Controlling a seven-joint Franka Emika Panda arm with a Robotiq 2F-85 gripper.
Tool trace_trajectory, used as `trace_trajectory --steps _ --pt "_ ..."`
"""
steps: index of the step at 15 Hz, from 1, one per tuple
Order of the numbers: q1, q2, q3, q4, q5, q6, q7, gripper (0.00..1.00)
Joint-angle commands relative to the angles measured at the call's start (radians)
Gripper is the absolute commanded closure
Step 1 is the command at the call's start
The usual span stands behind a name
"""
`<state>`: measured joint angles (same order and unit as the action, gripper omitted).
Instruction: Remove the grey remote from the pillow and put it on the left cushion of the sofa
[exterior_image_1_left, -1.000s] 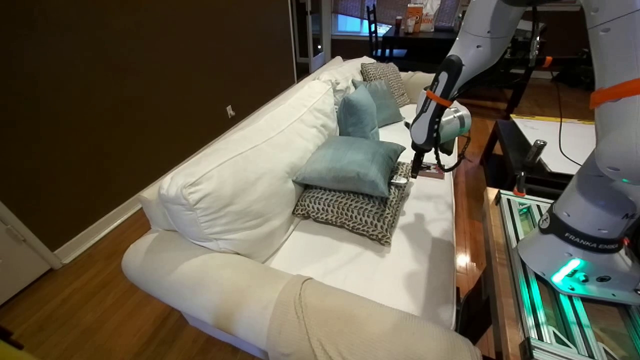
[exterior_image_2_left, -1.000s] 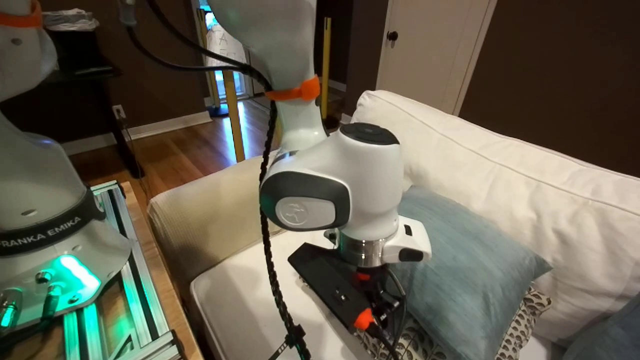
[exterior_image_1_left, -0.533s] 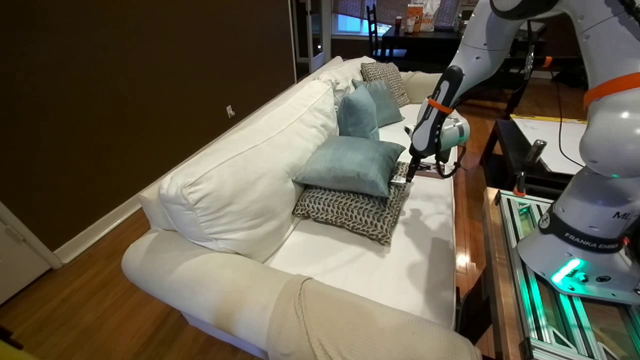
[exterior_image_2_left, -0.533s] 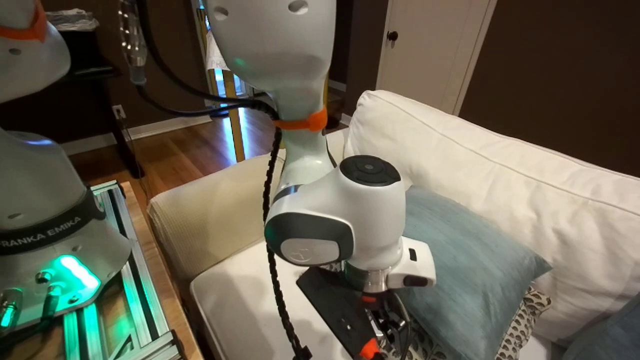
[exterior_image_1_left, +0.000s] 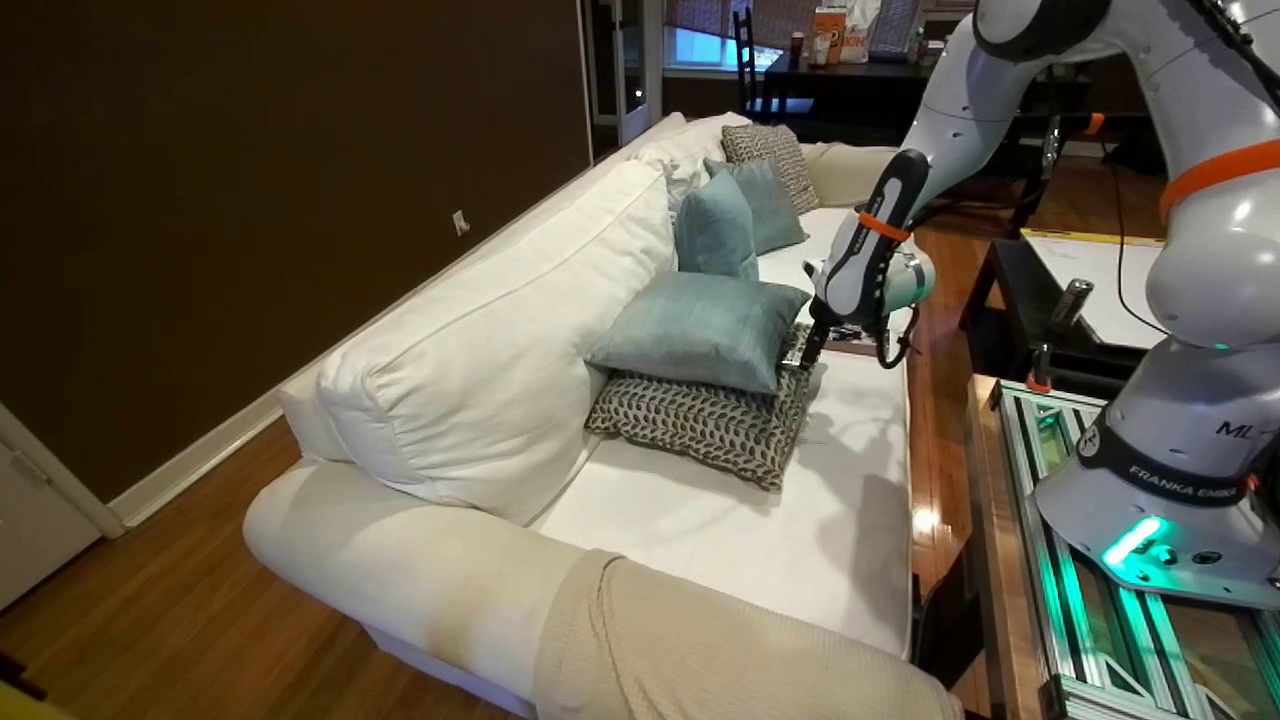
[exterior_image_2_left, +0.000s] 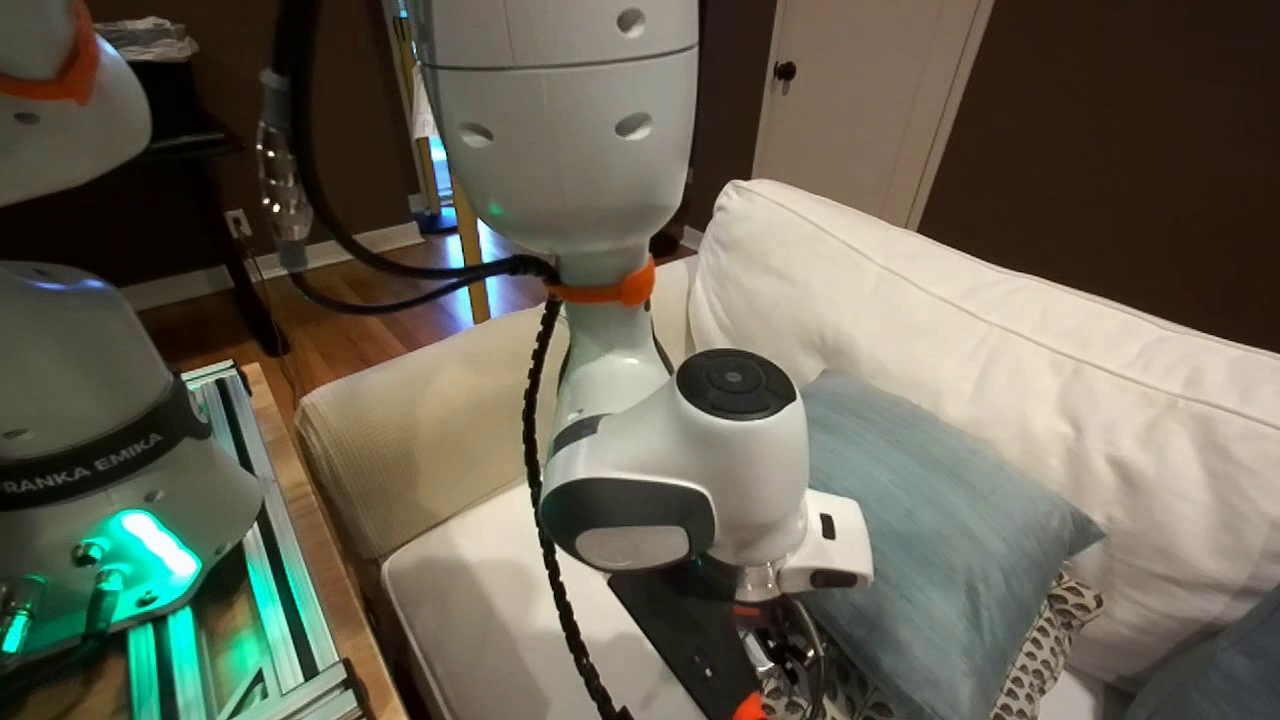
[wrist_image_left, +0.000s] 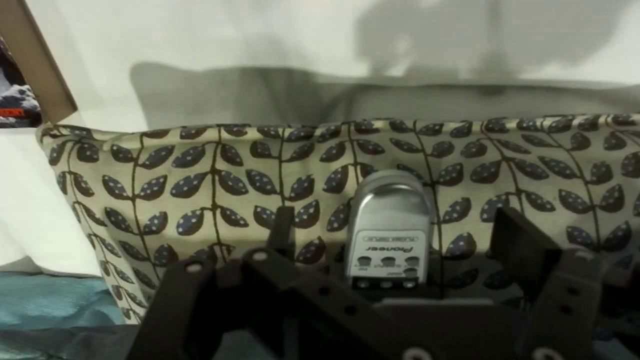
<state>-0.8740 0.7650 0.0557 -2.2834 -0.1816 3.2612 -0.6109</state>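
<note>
The gripper (wrist_image_left: 393, 220) has descended over the past second and moved closer to the remote (wrist_image_left: 387, 242). The remote remains on the patterned pillow (wrist_image_left: 215, 200). In the wrist view, I see the fingers (wrist_image_left: 283, 232) spread at the remote's 9 and 3 o'clock sides, neither touching it.

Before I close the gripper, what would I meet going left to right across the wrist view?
Book-like item with a brown edge → one dark finger → grey remote → the other dark finger.
</note>
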Motion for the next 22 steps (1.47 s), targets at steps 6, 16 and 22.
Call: trace_trajectory --steps 6,16,22 --pt "-0.055 0.097 0.028 0.071 -0.142 0.098 0.122 0.00" --pt "-0.092 0.113 0.058 0.100 -0.214 0.106 0.174 0.47" --pt "-0.095 0.104 0.059 0.092 -0.234 0.092 0.176 0.76"
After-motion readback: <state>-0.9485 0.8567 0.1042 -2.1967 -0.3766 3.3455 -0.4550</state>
